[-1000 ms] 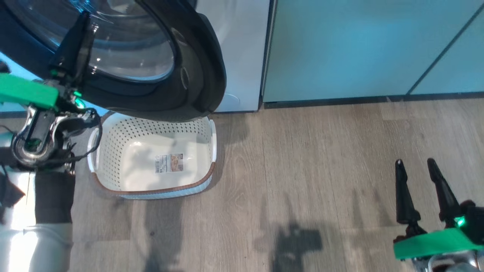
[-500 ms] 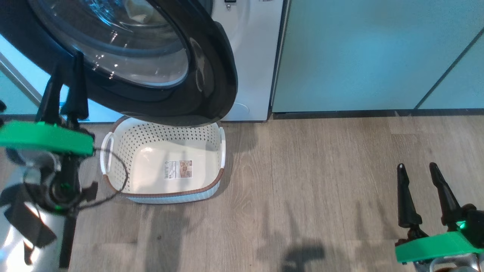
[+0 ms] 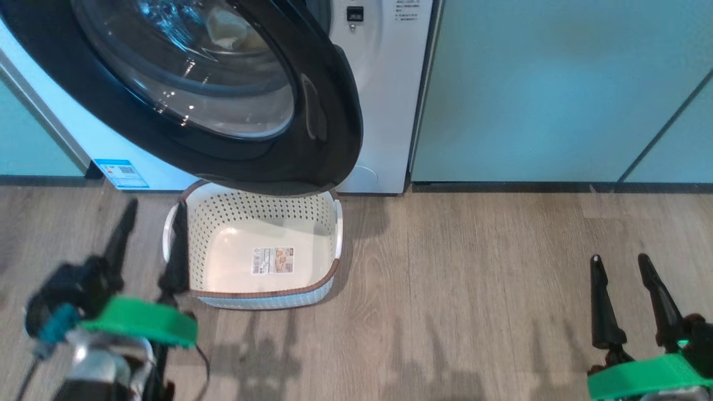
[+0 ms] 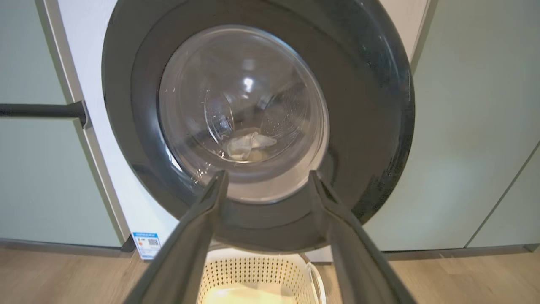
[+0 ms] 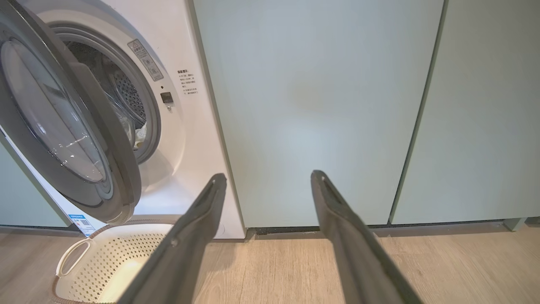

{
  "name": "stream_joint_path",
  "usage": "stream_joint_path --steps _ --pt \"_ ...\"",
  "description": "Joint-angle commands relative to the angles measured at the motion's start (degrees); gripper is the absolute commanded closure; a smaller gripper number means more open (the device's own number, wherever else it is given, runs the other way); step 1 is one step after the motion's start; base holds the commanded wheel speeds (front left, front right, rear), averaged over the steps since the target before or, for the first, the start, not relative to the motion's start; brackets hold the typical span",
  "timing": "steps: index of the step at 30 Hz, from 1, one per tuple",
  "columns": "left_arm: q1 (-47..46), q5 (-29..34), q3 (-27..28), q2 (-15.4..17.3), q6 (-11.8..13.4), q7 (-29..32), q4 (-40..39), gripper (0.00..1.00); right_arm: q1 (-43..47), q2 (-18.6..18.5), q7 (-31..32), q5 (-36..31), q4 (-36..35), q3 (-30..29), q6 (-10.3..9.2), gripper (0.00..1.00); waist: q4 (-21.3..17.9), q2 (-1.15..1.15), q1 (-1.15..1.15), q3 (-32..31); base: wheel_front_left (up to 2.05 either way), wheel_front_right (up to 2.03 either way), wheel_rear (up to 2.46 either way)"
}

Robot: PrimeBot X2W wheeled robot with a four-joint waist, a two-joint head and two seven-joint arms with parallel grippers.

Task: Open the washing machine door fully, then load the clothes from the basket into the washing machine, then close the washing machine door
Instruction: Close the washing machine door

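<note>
Hovering well above the wooden floor [image 3: 473,289], the left tool [image 3: 156,205] stood with its fingers [image 3: 177,250] spread wide and nothing between them. The right tool [image 3: 619,258], well off to its right, was likewise wide and empty. Below the left tool, ahead and to its right, sat the basket [image 3: 262,292], bare down to the label [image 3: 272,260] on its bottom. Beyond and above it, the washing machine door [image 3: 328,139] hung partly swung out from the washing machine [image 3: 384,111]. Behind the door's glass, the clothes [image 4: 249,145] lay in the metal drum [image 5: 126,93]. Pale green cabinet doors [image 3: 557,89] faced the right tool.
</note>
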Motion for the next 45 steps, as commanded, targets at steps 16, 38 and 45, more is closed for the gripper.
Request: stream_joint_path --steps 16,38,45 --pt "8.23 4.32 -2.13 -2.30 3.24 -1.25 -2.54 0.00 1.00 -0.71 -0.55 -1.63 -1.48 0.66 -0.16 0.00 2.52 0.00 0.00 -3.21 0.00 0.00 0.00" --pt "9.79 3.95 -1.69 -3.65 2.93 -1.71 -1.28 0.00 2.61 -0.71 -0.55 -0.90 -0.78 1.82 -0.16 0.00 2.19 0.00 0.00 -6.01 0.00 0.00 0.00" --pt "9.92 3.98 -1.79 -3.78 3.03 -1.73 -1.31 0.00 2.86 -0.71 -0.55 -0.84 -0.85 1.87 -0.16 0.00 1.97 0.00 0.00 -6.23 0.00 0.00 0.00"
